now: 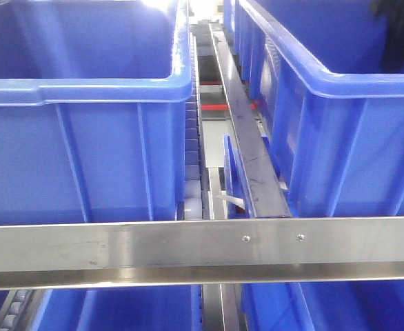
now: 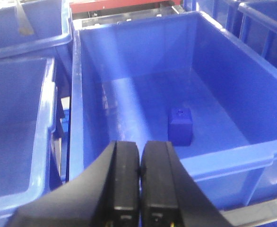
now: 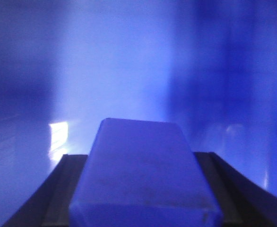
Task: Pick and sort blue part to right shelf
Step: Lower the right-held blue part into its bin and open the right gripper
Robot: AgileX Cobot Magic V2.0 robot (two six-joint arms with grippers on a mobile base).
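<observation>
Left end effector (image 2: 139, 182), fingers pressed together on nothing, hovers above a blue bin (image 2: 223, 163) holding 1 small blue block (image 2: 180, 125). Right end effector (image 3: 141, 189) clamps a blue part (image 3: 143, 175) amid blurred blue walls.

The left gripper (image 2: 139, 189) has black fingers (image 2: 124, 184). Just ahead of it stands a plain blue bin (image 2: 233, 163), and on its floor lies a darker blue part (image 2: 181, 125). Between the black fingers (image 3: 58, 189) of the right gripper (image 3: 143, 198) sits a matt blue block (image 3: 143, 179), against blurred blue. The right shelf (image 1: 202, 248) has a silver-grey steel rail; behind it, a red strip (image 1: 216, 110).
</observation>
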